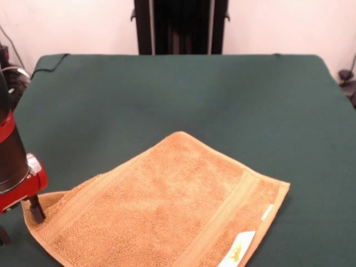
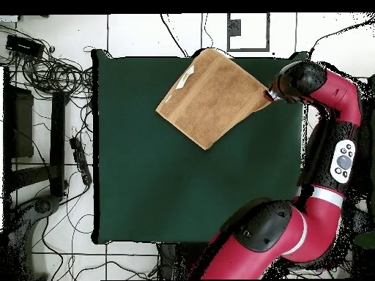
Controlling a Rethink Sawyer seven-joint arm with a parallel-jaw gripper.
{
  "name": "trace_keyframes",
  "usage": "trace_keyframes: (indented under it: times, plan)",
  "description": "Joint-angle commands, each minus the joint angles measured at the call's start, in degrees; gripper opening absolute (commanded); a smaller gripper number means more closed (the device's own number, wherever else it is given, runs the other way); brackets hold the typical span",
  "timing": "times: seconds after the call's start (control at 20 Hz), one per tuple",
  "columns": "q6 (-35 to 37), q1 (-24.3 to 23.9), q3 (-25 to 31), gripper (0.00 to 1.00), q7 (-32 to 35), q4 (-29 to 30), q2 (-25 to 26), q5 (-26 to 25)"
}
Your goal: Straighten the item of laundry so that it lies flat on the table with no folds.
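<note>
Front view shows you the towel (image 1: pixel 167 206) nearly flat on the surface (image 1: pixel 167 94); fingers (image 1: pixel 35 209) are open at its raised corner

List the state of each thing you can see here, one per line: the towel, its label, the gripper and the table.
Small square orange-tan terry towel: spread open, lying askew, one corner lifted at the gripper.
White label with yellow mark: face up at the towel's edge.
Red and black arm's gripper: at the towel's corner, one finger on the cloth; open.
Dark green cloth table: towel lies near one edge.
</note>
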Motion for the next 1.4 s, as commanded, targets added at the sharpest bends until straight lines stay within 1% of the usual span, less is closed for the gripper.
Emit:
trace_keyframes:
  times: [0.05, 0.1, 0.15, 0.25, 0.3, 0.4, 0.5, 0.6, 0.65, 0.7, 0.75, 0.95, 1.0, 1.3, 1.35, 1.4]
  plan:
    - [0.6, 0.7, 0.2, 1.00, 11.4, 5.5, -1.4, 2.3]
    - [0.9, 1.0, -0.2, 1.00, 11.3, 5.6, -1.6, 2.1]
    - [-0.8, 1.1, -1.1, 1.00, 12.1, 7.4, -2.6, 2.6]
    - [-1.3, 1.1, -1.4, 1.00, 12.3, 8.2, -3.0, 3.1]
    - [-3.3, 0.9, -2.5, 1.00, 13.4, 11.3, -4.6, 4.2]
    - [-3.8, 1.1, -3.3, 1.00, 13.9, 13.3, -5.7, 5.1]
    - [-4.0, 1.5, -4.4, 1.00, 14.1, 16.9, -7.8, 6.4]
    - [-6.3, 2.0, -6.5, 1.00, 17.7, 24.5, -12.3, 7.6]
    - [-8.9, 2.1, -8.0, 1.00, 21.6, 30.5, -15.8, 8.5]
    - [-10.5, 2.1, -8.6, 1.00, 23.6, 33.6, -17.5, 9.1]
    - [-12.0, 2.4, -9.6, 1.00, 27.1, 37.1, -19.5, 9.8]
    - [-14.0, 3.7, -12.1, 1.00, 34.0, 43.3, -22.8, 11.8]
    - [-15.2, 4.1, -12.7, 1.00, 36.7, 45.6, -23.6, 12.7]
    - [-18.9, 7.4, -17.3, 1.00, 47.6, 52.6, -26.8, 18.0]
    - [-19.6, 7.8, -17.9, 1.00, 48.6, 53.4, -27.1, 18.8]
    - [-19.8, 8.6, -18.8, 1.00, 51.6, 54.2, -27.3, 19.6]
